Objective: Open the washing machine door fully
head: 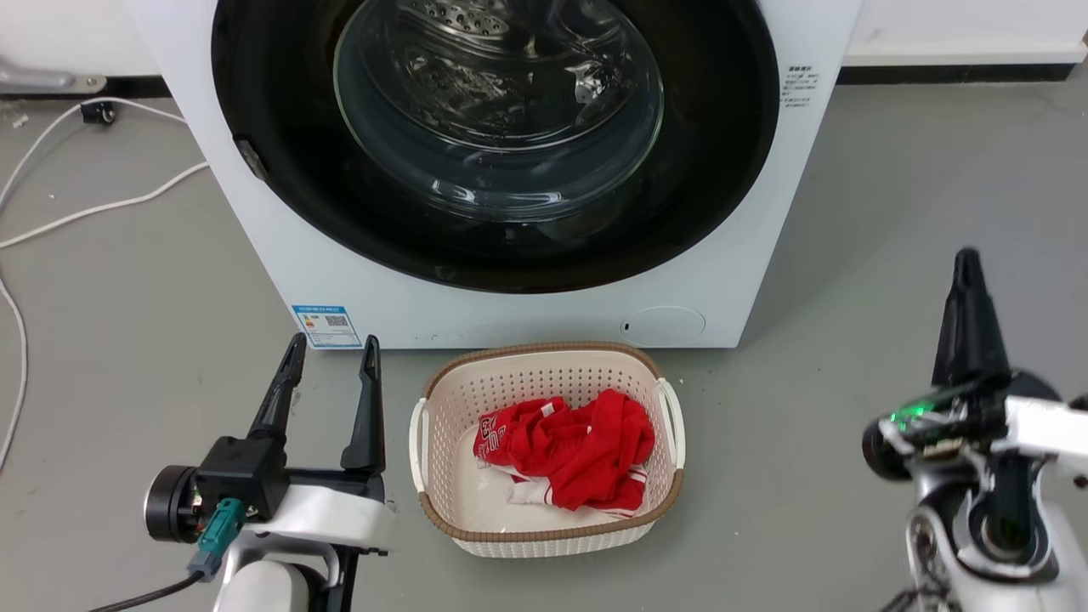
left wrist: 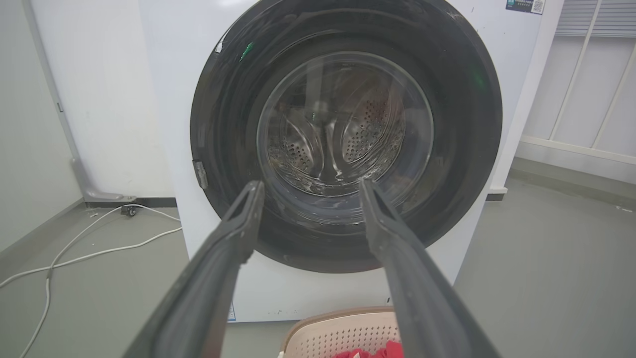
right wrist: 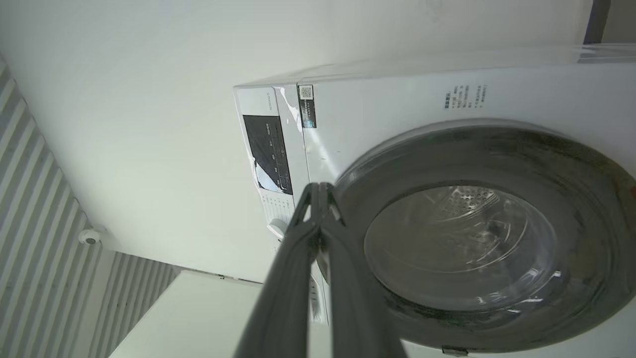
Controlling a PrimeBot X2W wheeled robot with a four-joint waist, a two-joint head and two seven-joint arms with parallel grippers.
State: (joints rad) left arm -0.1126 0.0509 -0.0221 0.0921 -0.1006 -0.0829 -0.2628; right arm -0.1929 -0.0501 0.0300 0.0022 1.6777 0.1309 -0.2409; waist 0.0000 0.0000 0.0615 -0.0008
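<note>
The left gripper point(head: 333, 347) holds its jaws spread wide and empty; the right gripper point(head: 966, 263) has its jaws pressed together on nothing, both short of the washing machine point(head: 510, 310). The washing machine door point(head: 731, 170) lies shut against its front, behind a basket point(head: 544, 535) of red cloth point(head: 569, 442).

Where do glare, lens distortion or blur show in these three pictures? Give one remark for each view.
Head view: bright reflections streak the washing machine door across its glass. Left wrist view: wide lens makes upright edges lean; left gripper soft up close. Right wrist view: washing machine appears rolled sideways; right gripper blurred near the lens.
</note>
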